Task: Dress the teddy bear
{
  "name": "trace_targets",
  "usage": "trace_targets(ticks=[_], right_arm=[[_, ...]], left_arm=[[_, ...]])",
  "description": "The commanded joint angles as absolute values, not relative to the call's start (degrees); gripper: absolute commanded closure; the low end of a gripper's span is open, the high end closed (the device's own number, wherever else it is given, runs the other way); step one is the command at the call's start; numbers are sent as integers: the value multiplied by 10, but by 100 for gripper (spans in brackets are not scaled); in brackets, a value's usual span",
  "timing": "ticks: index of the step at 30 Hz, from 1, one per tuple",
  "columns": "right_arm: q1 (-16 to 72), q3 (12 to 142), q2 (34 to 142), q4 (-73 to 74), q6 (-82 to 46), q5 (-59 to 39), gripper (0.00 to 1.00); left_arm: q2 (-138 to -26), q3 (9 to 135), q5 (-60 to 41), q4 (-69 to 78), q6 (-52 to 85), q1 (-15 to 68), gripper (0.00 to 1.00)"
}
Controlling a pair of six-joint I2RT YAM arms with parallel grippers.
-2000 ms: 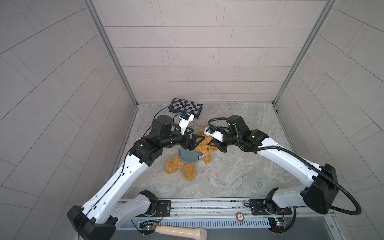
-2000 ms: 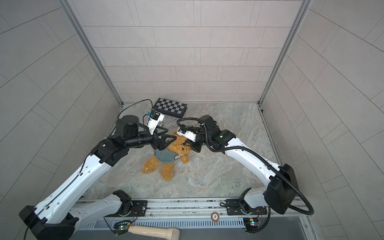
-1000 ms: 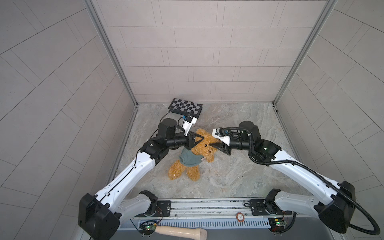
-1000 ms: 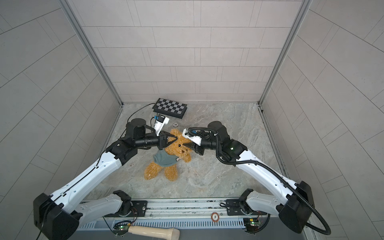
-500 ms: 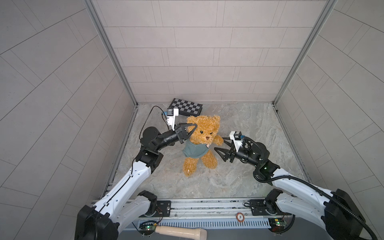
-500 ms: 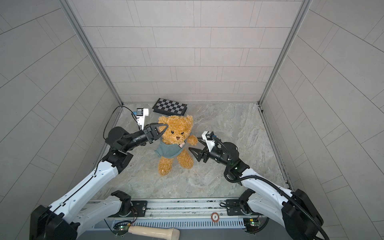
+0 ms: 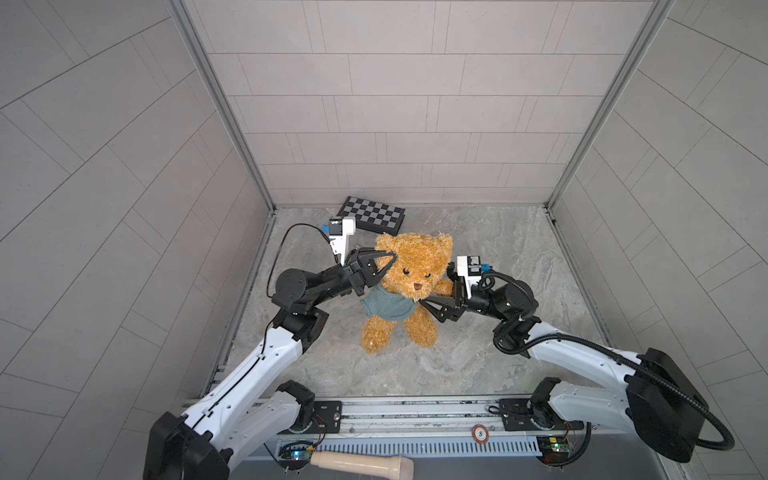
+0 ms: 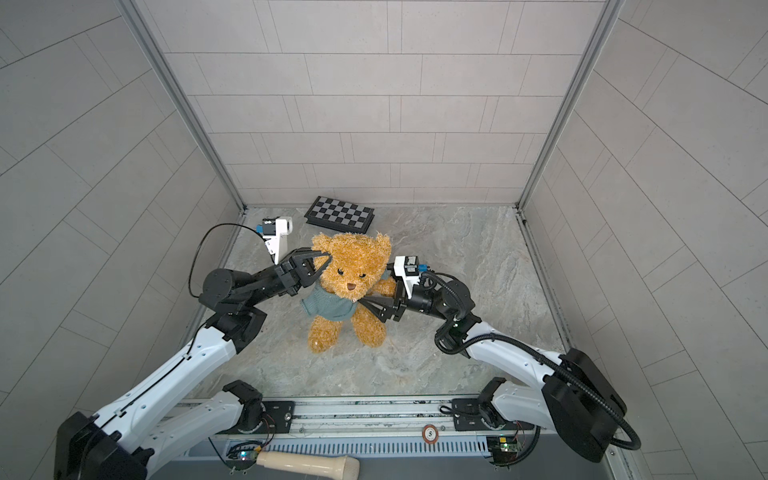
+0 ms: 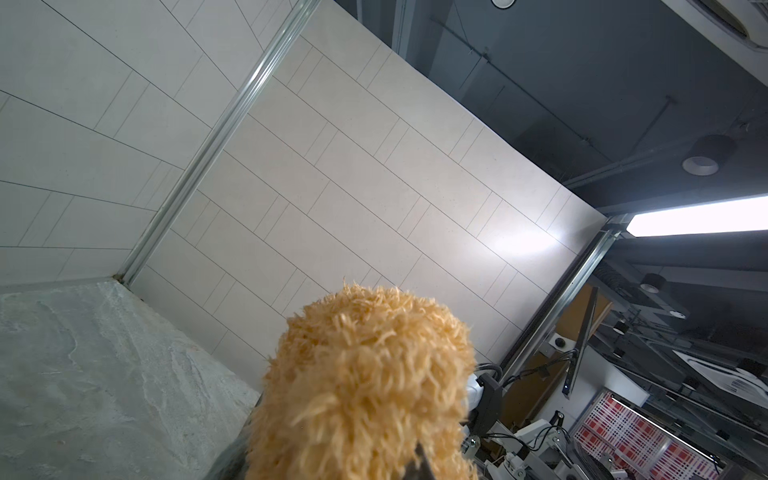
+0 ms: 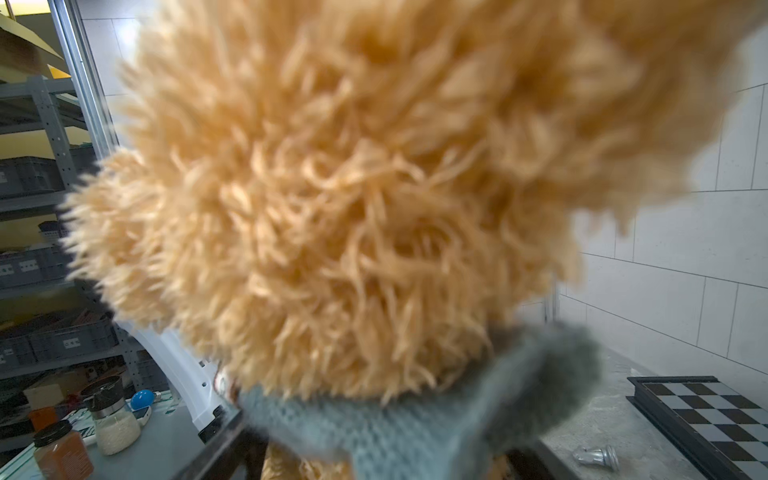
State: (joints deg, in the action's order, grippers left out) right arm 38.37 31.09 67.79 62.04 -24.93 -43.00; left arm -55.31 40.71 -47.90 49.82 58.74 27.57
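In both top views I am losing the right gripper (image 7: 428,305) fingertips behind the teddy bear (image 7: 409,272) and its sweater (image 7: 386,307); contact is not readable. In the right wrist view, out-of-focus fur is filling the frame and the edge is cropping the chessboard (image 10: 706,419); a small silver piece (image 10: 594,457) is reading too soft to identify. In the left wrist view the bear's head, cropped at the edge, is masking the left gripper (image 7: 390,264).

I count one teddy bear (image 7: 415,266), one knitted blue-grey sweater (image 7: 386,307), one folded chessboard (image 7: 374,214), one silver chess piece (image 10: 594,457), one pale wooden handle (image 7: 357,463), and two black-lidded spice jars (image 10: 110,419).
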Motion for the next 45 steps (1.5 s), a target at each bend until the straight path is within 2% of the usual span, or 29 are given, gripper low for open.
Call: trace_targets(ticks=[1, 4, 7, 10, 11, 12, 13, 14, 16, 18, 21, 26, 28, 32, 36, 42, 43, 44, 45], right_arm=[[387, 323, 676, 672, -252, -434, 33], [383, 319, 656, 647, -229, -421, 71], [379, 317, 619, 581, -189, -399, 100], [379, 333, 582, 475, -139, -379, 100], [379, 348, 572, 422, -117, -370, 100], [379, 375, 561, 342, -77, -353, 100], [381, 399, 556, 268, -37, -336, 100], [385, 425, 555, 182, 7, -313, 100], [396, 469, 560, 63, 80, -273, 100], [414, 513, 573, -43, 151, -222, 100], [437, 559, 592, -131, 217, -170, 100], [437, 612, 622, -212, 257, -159, 100], [437, 627, 630, -234, 269, -173, 100], [441, 633, 636, -222, 275, -221, 100], [454, 667, 667, -255, 293, -221, 100], [458, 657, 670, -227, 281, -237, 100], [458, 656, 671, -225, 281, -237, 100], [458, 654, 669, -221, 280, -239, 100], [458, 651, 667, -217, 280, -242, 100]], left_arm=[[-553, 401, -469, 549, 601, 283, 100], [-543, 404, -462, 510, 577, 283, 100], [-528, 422, -448, 392, 516, 283, 100], [-504, 450, -400, 195, 409, 282, 100], [-497, 469, -378, 112, 360, 278, 77], [-489, 493, -354, 13, 296, 275, 37], [-486, 531, -313, -95, 225, 276, 7], [-486, 569, -263, -192, 158, 277, 0], [-487, 625, -224, -301, 81, 277, 0], [-499, 668, -236, -356, 45, 278, 0], [-540, 731, -260, -430, 0, 292, 0], [-571, 806, -206, -514, -68, 329, 1], [-558, 807, -206, -505, -69, 330, 1], [-575, 790, -266, -460, -42, 330, 1], [-588, 745, -334, -376, 1, 330, 1], [-621, 719, -356, -341, 17, 346, 2], [-626, 718, -351, -344, 14, 351, 8], [-629, 715, -350, -342, 14, 352, 26], [-629, 710, -350, -335, 18, 352, 38]])
